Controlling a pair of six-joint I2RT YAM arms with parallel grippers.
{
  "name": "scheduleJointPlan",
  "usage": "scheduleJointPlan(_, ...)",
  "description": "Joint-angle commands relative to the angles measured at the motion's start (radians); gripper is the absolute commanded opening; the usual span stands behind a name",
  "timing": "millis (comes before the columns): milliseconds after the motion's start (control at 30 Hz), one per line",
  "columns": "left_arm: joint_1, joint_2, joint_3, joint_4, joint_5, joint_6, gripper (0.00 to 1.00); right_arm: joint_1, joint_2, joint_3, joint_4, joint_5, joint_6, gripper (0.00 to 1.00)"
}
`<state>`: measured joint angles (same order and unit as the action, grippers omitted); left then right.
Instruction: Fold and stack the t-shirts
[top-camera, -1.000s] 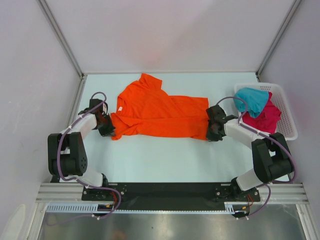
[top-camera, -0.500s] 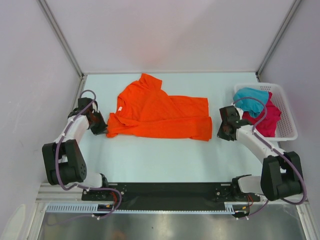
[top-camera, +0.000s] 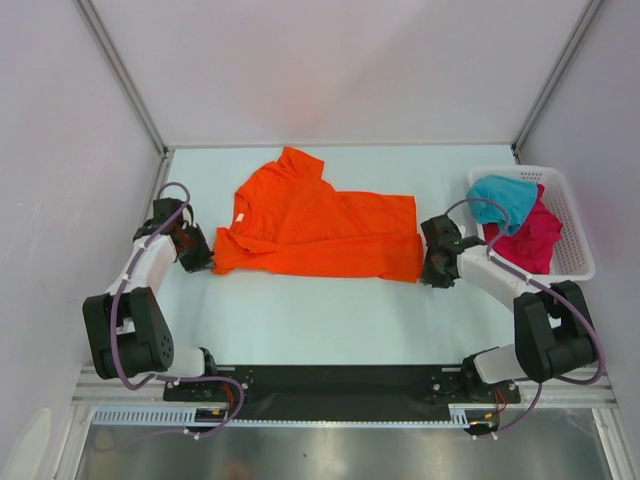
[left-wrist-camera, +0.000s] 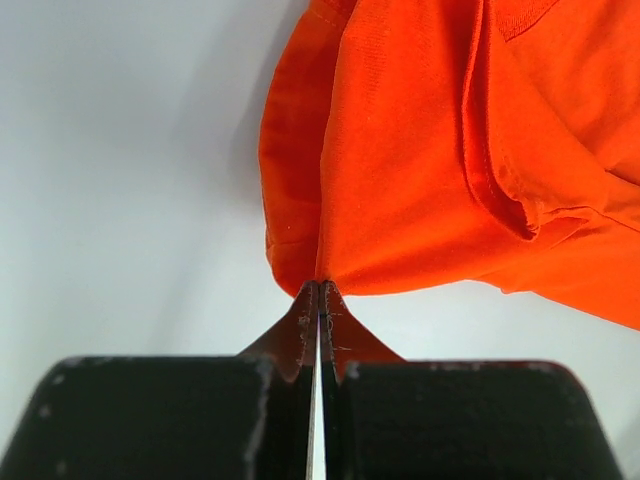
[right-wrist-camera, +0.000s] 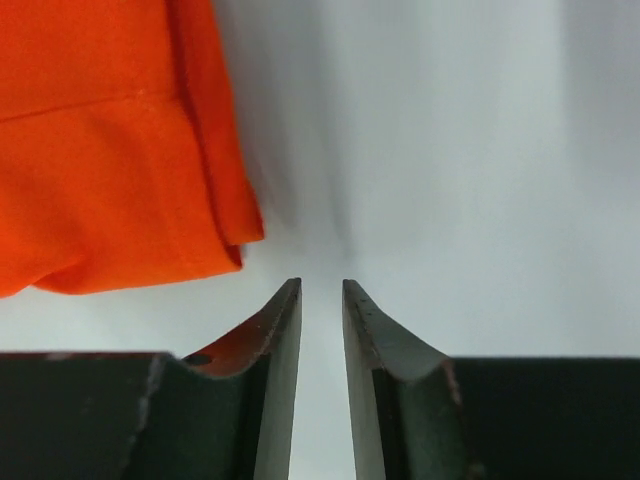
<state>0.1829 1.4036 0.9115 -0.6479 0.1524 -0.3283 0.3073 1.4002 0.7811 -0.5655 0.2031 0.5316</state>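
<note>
Plainly, the orange shirt (top-camera: 320, 235) is light, limp cloth. It will sag, crease and slide on the smooth table (top-camera: 300, 320), and it holds no shape unless I pull it taut. Nothing about it can break, though a thin pinch could slip off. The best holds are corners and seams, where the fabric is doubled: the shoulder or sleeve edge at one end and the hem corners at the other.

It lies flat near the middle of the table, a bit toward 12 o'clock. Its long axis runs from 9 to 3 o'clock, with the collar end at 9, the hem at 3, and one sleeve sticking out toward 11.

My left gripper (left-wrist-camera: 319, 290) is closed tight on the 9 o'clock corner, and the cloth draws to a point at my tips. My right gripper (right-wrist-camera: 321, 290) stands slightly parted with only bare table in the gap; the hem corner lies just beside it toward 10 o'clock, not yet taken.

The teal shirt (top-camera: 500, 195) and pink shirt (top-camera: 535, 240) sit heaped in the basket (top-camera: 583, 245) at 2 o'clock.
</note>
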Motion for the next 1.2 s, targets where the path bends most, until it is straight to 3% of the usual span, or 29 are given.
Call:
scheduleJointPlan(0,0.007,-0.041,-0.014,0.004,-0.013,0.026,0.0,0.052,0.014,0.061,0.032,-0.018,0.024,0.3)
scheduleJointPlan(400,0.007,-0.023,-0.019,0.019,-0.008,0.021,0.0,0.11,0.009,0.093,0.018,0.018,0.035,0.33)
scheduleJointPlan(800,0.007,-0.022,-0.022,0.025,-0.004,0.021,0.0,0.101,0.204,0.119,0.105,0.016,0.001,0.33)
scheduleJointPlan(900,0.007,-0.018,-0.02,0.025,-0.004,0.021,0.0,0.099,0.227,0.122,0.113,0.009,-0.01,0.27)
scheduleJointPlan(933,0.007,-0.017,-0.019,0.024,-0.008,0.021,0.0,0.101,0.229,0.121,0.111,0.007,-0.012,0.08)
scheduleJointPlan(967,0.007,-0.017,-0.019,0.024,-0.008,0.021,0.0,0.099,0.226,0.116,0.111,0.006,-0.01,0.0)
scheduleJointPlan(1167,0.007,-0.015,-0.008,0.019,-0.023,0.018,0.0,0.099,0.12,0.073,0.085,0.07,-0.001,0.0)
